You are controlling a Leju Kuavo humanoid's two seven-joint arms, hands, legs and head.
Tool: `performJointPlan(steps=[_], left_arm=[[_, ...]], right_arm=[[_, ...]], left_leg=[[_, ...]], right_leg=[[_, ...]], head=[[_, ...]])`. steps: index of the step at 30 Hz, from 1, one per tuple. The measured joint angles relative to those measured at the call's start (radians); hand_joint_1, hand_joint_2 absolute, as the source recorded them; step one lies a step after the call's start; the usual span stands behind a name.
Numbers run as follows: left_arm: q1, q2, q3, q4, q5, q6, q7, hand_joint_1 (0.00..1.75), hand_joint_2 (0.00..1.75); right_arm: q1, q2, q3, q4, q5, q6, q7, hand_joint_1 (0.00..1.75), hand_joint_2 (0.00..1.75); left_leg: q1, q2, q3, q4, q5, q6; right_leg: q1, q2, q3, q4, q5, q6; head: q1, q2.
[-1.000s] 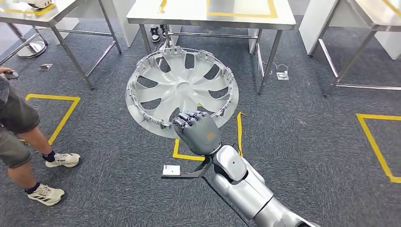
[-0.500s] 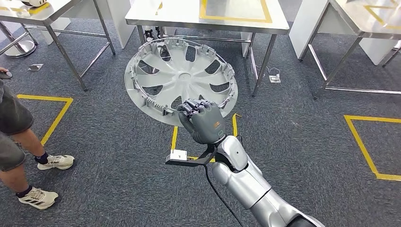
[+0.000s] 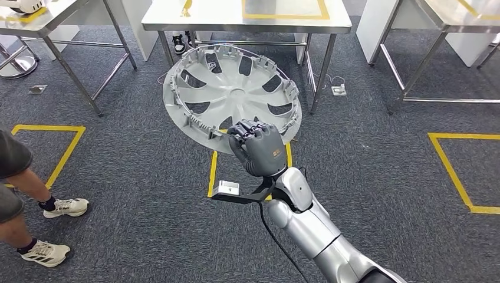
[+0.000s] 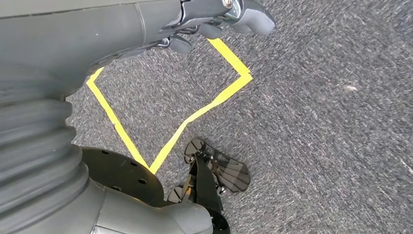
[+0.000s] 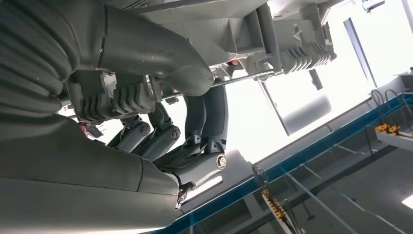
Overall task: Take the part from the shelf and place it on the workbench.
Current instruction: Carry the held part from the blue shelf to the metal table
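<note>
The right hand (image 3: 259, 150) gripped the wheel cover (image 3: 233, 94) by its near rim, holding it tilted above the carpet, short of the far surface (image 3: 236, 23). Broad, light, probably flexible plastic — the rim seemed the safest hold.

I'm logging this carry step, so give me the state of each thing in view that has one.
wheel cover: off the floor, tilted, gripped at its near rim.
right hand: fingers closed on the wheel cover's rim, carrying it.
left hand: hanging over the carpet, nothing seen in it; fingers' pose unclear.
workbench: ahead, bare where visible inside its yellow tape outline.
person: standing at the left.
</note>
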Motion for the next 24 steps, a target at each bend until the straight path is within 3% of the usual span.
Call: performJointPlan(steps=[3,6,8,9,11,12,13,14,16,17,19,22,23,24], left_arm=[[-0.002,0.0,0.0,-0.001,0.0,0.0,-0.001,0.0,1.75],[-0.004,-0.001,0.0,-0.001,0.0,-0.001,-0.001,0.0,1.75],[-0.003,-0.002,0.0,0.0,0.0,-0.002,-0.001,0.0,1.75],[-0.003,-0.002,0.0,0.0,0.0,-0.003,-0.001,0.0,1.75],[-0.002,-0.002,0.0,0.0,0.001,-0.006,-0.001,0.0,1.75],[-0.003,0.001,0.0,-0.002,0.002,-0.007,-0.002,0.0,1.75],[-0.003,0.002,0.0,-0.003,0.002,-0.009,-0.003,0.0,1.75],[-0.003,0.004,0.0,-0.004,0.003,-0.01,-0.004,0.0,1.75],[-0.001,0.003,0.0,-0.004,0.003,-0.01,-0.004,0.0,1.75],[-0.001,0.004,0.0,-0.004,0.003,-0.01,-0.003,0.0,1.75],[-0.002,0.004,0.0,-0.004,0.003,-0.009,-0.003,0.0,1.75],[-0.002,0.004,0.0,-0.004,0.003,-0.009,-0.007,0.0,1.75],[-0.001,0.004,0.0,-0.004,0.003,-0.008,-0.008,0.0,1.75],[0.0,0.004,0.0,-0.003,0.003,-0.008,-0.01,0.0,1.75]], right_arm=[[0.002,0.001,-0.001,-0.001,-0.006,0.003,-0.001,1.75,1.75],[0.001,0.001,-0.003,-0.001,-0.009,0.005,-0.003,1.75,1.75],[0.004,0.001,-0.006,0.0,-0.009,0.003,-0.004,1.75,1.75],[0.006,0.001,-0.007,0.001,-0.008,0.001,-0.004,1.75,1.75],[0.009,0.001,-0.009,0.001,-0.004,-0.002,-0.004,1.75,1.75],[0.009,0.002,-0.009,0.001,-0.003,-0.004,-0.005,1.75,1.75],[0.01,0.003,-0.009,0.0,-0.002,-0.007,-0.005,1.75,1.75],[0.011,0.004,-0.009,0.0,-0.002,-0.009,-0.004,1.75,1.75],[0.015,0.005,-0.01,-0.002,-0.004,-0.012,-0.002,1.75,1.75],[0.017,0.006,-0.011,-0.002,-0.005,-0.013,-0.001,1.75,1.75],[0.019,0.006,-0.011,-0.003,-0.005,-0.014,-0.001,1.75,1.75],[0.02,0.008,-0.012,-0.004,0.0,-0.018,-0.001,1.75,1.75],[0.021,0.009,-0.012,-0.004,0.002,-0.018,-0.001,1.75,1.75],[0.023,0.009,-0.012,-0.004,0.003,-0.018,0.0,1.75,1.75]], left_leg=[[0.011,0.015,0.046,-0.087,0.041,0.014],[0.025,0.032,0.067,-0.125,0.057,0.007],[0.038,0.037,0.066,-0.115,0.049,-0.01],[0.048,0.038,0.064,-0.104,0.042,-0.022],[0.07,0.039,0.05,-0.062,0.019,-0.054],[0.077,0.038,0.038,-0.034,0.003,-0.07],[0.079,0.038,0.026,-0.012,-0.01,-0.083],[0.079,0.038,0.019,0.002,-0.018,-0.091],[0.078,0.038,0.017,0.008,-0.023,-0.1],[0.079,0.034,0.018,0.013,-0.029,-0.102],[0.08,0.018,-0.007,0.072,-0.069,-0.099],[0.064,-0.001,-0.11,0.27,-0.149,-0.082],[0.058,-0.003,-0.134,0.306,-0.15,-0.074],[0.051,-0.004,-0.14,0.301,-0.129,-0.063]], right_leg=[[0.005,0.005,0.001,0.002,-0.005,-0.002],[0.001,0.005,-0.071,0.144,-0.074,0.01],[-0.013,0.003,-0.103,0.206,-0.087,0.029],[-0.022,0.0,-0.093,0.187,-0.069,0.042],[-0.039,-0.009,-0.041,0.088,-0.022,0.073],[-0.044,-0.011,-0.023,0.052,-0.013,0.079],[-0.045,-0.012,-0.018,0.04,-0.016,0.072],[-0.042,-0.009,-0.024,0.053,-0.029,0.056],[-0.039,-0.003,-0.031,0.069,-0.037,0.02],[-0.037,-0.001,-0.032,0.072,-0.039,0.012],[-0.034,0.004,-0.029,0.071,-0.04,0.001],[-0.025,0.012,-0.022,0.067,-0.044,-0.009],[-0.021,0.015,-0.02,0.067,-0.046,-0.012],[-0.017,0.019,-0.017,0.067,-0.048,-0.014]], head=[[-0.001,0.0],[0.002,0.0],[0.003,0.0],[0.003,0.0],[0.004,0.0],[0.008,0.0],[0.012,0.0],[0.014,0.0],[0.013,0.0],[0.01,0.0],[0.009,0.0],[0.006,0.0],[0.006,0.0],[0.006,0.0]])
